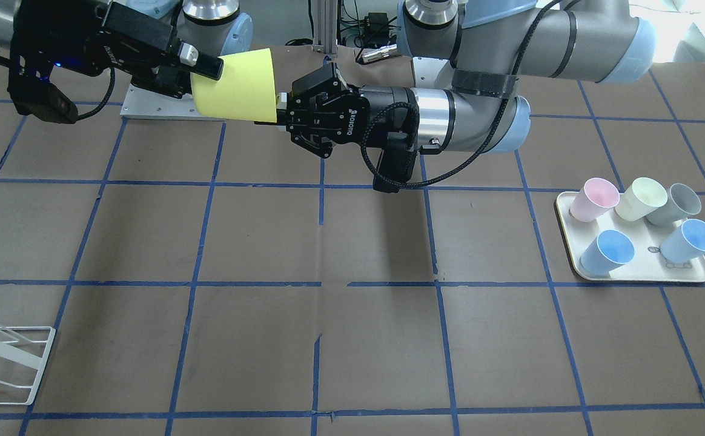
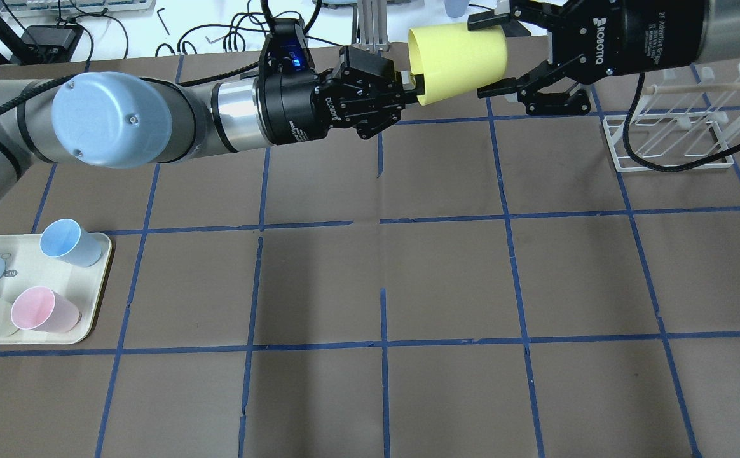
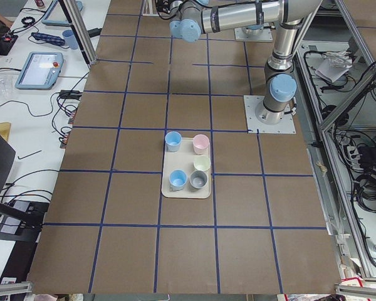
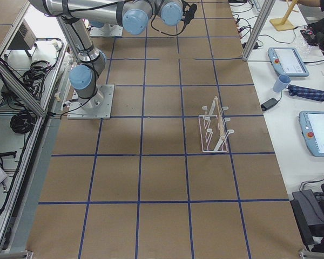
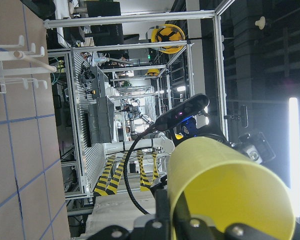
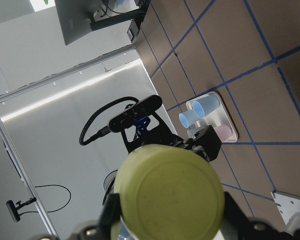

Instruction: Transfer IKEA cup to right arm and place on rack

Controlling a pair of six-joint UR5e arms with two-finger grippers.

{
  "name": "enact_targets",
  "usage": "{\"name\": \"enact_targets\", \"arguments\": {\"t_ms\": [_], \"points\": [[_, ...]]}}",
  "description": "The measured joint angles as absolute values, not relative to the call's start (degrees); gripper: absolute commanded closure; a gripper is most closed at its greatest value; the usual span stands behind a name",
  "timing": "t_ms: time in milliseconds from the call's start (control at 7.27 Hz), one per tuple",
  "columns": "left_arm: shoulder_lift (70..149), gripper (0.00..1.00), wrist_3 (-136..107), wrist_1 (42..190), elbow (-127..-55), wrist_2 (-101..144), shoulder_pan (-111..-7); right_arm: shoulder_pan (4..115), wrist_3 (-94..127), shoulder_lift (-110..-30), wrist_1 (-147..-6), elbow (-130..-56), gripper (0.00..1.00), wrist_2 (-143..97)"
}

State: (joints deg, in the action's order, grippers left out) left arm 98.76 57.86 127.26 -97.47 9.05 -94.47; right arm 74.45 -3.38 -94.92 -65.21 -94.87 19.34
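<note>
Overhead exterior: the IKEA cup (image 2: pixel 456 63) is held in mid-air at upper centre, its rim pinched by the left gripper (image 2: pixel 411 86) so the base is offered to the right gripper (image 2: pixel 477 59), whose fingers (image 2: pixel 486 21) straddle it; clamping cannot be told. Exterior front-facing: the brown table (image 1: pixel 377 339) is gridded with blue tape (image 1: pixel 255 283).

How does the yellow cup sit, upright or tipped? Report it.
Tipped sideways: the IKEA cup lies horizontal above the table, its mouth toward the left gripper, its base toward the right gripper.
</note>
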Motion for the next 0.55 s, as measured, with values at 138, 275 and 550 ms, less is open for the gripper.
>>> {"name": "enact_targets", "arguments": {"t_ms": [138, 275, 550], "points": [[98.69, 0.51, 57.71, 127.26, -97.47, 9.05, -94.43, 74.45, -3.41, -94.92, -65.21, -94.82, 0.37, 19.34], [98.56, 0.47, 57.63, 127.26, -97.45, 9.03, -94.41, 74.44, -3.42, -94.90, -65.23, -94.78, 0.37, 19.34], [97.98, 0.41, 56.42, 127.43, -96.97, 8.48, -93.87, 74.44, -3.41, -94.82, -65.37, -94.72, 0.37, 19.35]]}}
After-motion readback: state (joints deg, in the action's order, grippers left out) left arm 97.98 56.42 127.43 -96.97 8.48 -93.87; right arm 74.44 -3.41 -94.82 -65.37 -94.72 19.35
